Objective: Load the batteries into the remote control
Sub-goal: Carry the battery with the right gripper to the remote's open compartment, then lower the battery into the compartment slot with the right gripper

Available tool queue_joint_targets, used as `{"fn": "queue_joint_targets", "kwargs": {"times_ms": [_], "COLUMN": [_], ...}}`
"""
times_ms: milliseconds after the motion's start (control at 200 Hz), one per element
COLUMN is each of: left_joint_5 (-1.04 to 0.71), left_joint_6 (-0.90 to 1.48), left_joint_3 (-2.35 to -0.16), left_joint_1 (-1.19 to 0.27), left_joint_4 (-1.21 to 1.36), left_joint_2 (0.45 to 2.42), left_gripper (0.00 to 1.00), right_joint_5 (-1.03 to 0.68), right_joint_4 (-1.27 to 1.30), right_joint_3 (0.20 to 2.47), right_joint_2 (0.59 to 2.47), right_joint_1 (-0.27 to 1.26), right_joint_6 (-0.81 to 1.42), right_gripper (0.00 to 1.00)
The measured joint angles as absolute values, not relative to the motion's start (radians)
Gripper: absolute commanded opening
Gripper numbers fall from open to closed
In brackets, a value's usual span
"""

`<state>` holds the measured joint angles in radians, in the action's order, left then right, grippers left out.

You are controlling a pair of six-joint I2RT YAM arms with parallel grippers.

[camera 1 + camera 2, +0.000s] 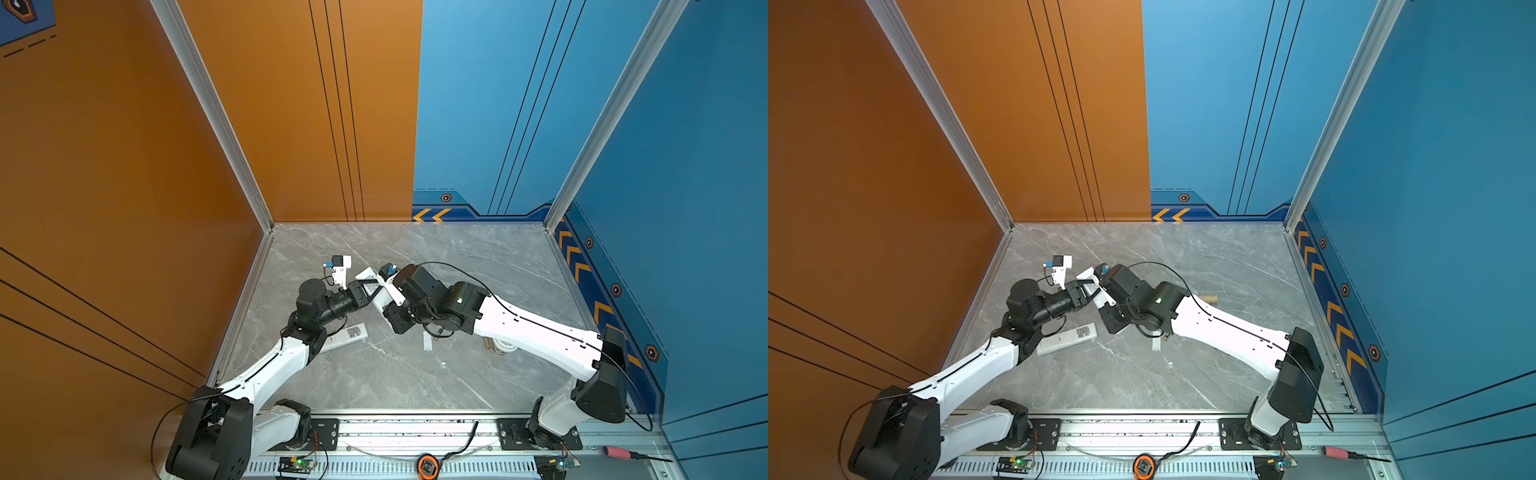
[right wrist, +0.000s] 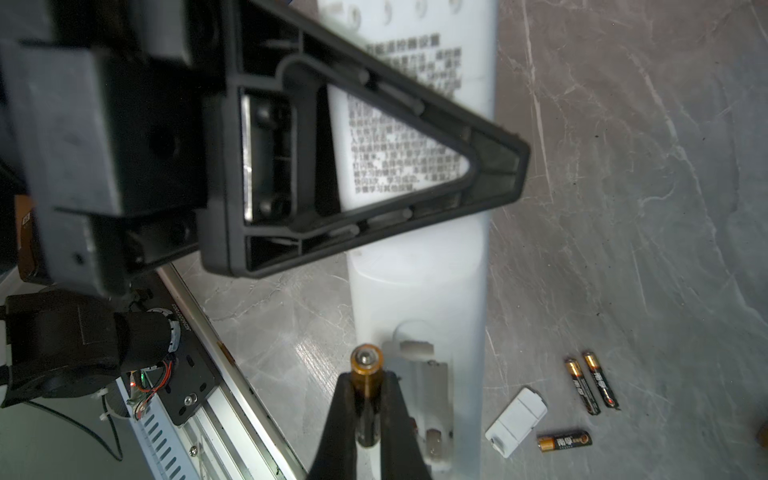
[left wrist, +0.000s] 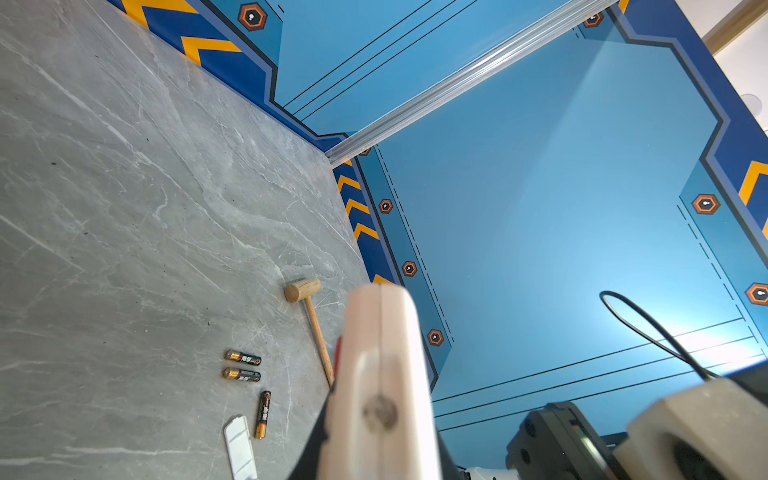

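**Battery poised beside the open bay, not yet seated**

The step in hand looks to be seating the first cell. The left tool [image 1: 370,291] is clamped across the white remote control [image 2: 415,291] and holds it clear of the worktop [image 1: 457,257], printed back showing and the battery bay [image 2: 432,395] uncovered. The right tool [image 2: 366,399] is closed tight on one battery [image 2: 365,374], gripping its body with the gold end and silver nub sticking out past the fingertips. The cell sits just beside the bay, towards the remote's edge, not inside it.

To do this well, I would shift the cell sideways until it lines up along the bay. Then lead with one end against its metal contact, push to load that contact, and rock the other end down. Which contact takes the nub I cannot tell from here, so check polarity first. The grip is on the body, so the fingers may foul the bay walls. Release only once the cell is caught. The left tool must hold firm, or the remote may twist under the push.

Three spare batteries [image 2: 582,386] lie on the worktop near the detached bay cover [image 2: 516,420]. A wooden mallet [image 3: 311,316] and a second remote [image 1: 347,336] lie apart.
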<state>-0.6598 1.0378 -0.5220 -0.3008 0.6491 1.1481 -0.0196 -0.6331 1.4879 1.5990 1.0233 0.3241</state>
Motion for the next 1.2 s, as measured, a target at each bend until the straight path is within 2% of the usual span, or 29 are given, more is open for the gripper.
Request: {"fn": "queue_joint_targets", "kwargs": {"times_ms": [335, 1197], "left_joint_5": [-0.663, -0.652], "left_joint_6": [1.076, 1.086], "left_joint_3": [-0.510, -0.496], "left_joint_1": [-0.301, -0.299], "left_joint_4": [0.693, 0.688], "left_joint_2": [1.138, 1.133], "left_gripper": [0.00, 0.00], "right_joint_5": [0.072, 0.075], "right_joint_4": [-0.616, -0.537], "right_joint_3": [1.477, 1.364], "right_joint_2": [1.580, 1.540], "right_joint_1": [1.020, 1.040], "right_joint_6": [0.318, 0.350], "right_gripper": [0.00, 0.00]}}
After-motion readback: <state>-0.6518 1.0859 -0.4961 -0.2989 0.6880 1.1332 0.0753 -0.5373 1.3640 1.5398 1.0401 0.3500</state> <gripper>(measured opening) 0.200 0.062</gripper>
